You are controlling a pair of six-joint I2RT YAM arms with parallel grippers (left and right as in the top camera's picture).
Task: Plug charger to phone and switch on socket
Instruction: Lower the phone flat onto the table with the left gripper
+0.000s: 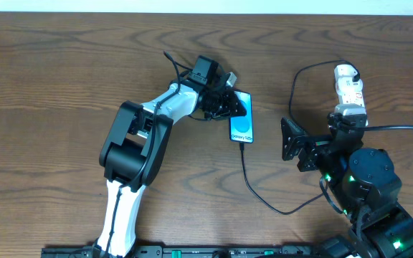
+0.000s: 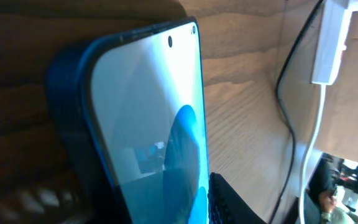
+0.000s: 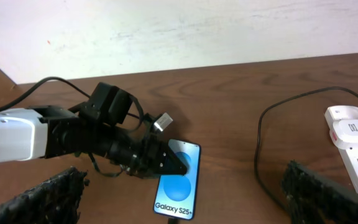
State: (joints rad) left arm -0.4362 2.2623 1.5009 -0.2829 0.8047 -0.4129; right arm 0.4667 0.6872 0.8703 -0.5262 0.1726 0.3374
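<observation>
The phone [image 1: 242,123] lies on the wooden table, its light-blue screen reading "Galaxy S25+" [image 3: 180,186]. The charger's small black plug [image 1: 244,145] sits in the phone's near end. Its thin black cable [image 1: 264,197] loops across the table to the socket [image 1: 348,89], a white power strip at the right. My left gripper [image 1: 228,106] is at the phone's far left corner, slightly open around that edge. One padded finger [image 2: 229,202] stands right beside the screen [image 2: 148,124]. My right gripper [image 1: 296,147] hovers wide open between phone and socket, holding nothing.
The socket's white cord [image 2: 312,143] hangs down from the strip [image 2: 331,37] beside the black cable. In the right wrist view the table ends at a pale wall [image 3: 179,31] behind the phone. The right arm's wrist [image 1: 368,179] stands near the socket.
</observation>
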